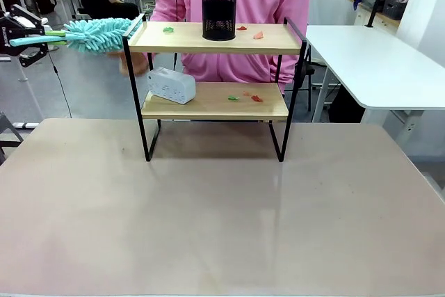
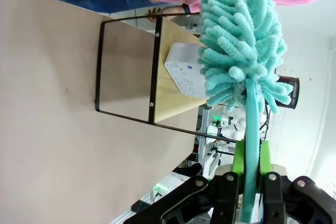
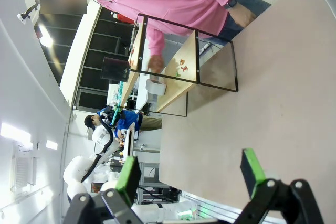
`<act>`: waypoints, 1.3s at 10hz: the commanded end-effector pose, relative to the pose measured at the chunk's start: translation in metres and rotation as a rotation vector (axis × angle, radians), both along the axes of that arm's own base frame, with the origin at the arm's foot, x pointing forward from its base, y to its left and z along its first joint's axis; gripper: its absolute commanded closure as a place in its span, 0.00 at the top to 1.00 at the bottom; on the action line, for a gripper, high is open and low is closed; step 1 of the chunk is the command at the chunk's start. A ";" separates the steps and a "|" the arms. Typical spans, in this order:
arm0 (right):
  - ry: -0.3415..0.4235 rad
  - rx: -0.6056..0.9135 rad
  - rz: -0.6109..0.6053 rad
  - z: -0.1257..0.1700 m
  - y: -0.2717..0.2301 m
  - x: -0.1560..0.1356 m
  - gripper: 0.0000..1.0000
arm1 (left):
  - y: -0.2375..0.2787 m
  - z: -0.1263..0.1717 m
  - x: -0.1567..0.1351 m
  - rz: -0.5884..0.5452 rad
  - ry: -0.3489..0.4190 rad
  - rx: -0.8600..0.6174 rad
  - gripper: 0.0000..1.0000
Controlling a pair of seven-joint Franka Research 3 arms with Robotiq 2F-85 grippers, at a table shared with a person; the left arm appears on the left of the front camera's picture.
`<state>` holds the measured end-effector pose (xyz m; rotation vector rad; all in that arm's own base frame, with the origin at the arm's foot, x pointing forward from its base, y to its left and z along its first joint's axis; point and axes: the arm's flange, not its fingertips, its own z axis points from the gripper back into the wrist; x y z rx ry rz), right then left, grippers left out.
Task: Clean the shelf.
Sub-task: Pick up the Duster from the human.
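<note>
I've barely started: left end effector clamps the fluffy teal duster, right end effector released, red-green scraps littering the black-framed wooden shelf.

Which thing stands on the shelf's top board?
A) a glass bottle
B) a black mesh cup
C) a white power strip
B: the black mesh cup stands on the top board of the shelf, while the white power strip lies on the lower board.
</note>
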<state>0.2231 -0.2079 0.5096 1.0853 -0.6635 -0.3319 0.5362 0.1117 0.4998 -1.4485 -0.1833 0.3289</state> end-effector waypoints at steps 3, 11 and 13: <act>-0.030 -0.004 0.004 0.002 0.000 0.004 1.00 | 0.067 0.058 -0.087 0.003 -0.227 0.199 0.00; -0.030 -0.004 0.004 0.002 0.000 0.004 1.00 | 0.072 -0.011 -0.174 0.161 -0.154 0.478 0.00; -0.030 -0.004 0.004 0.002 0.000 0.004 1.00 | 0.082 -0.012 -0.178 0.183 -0.167 0.403 0.00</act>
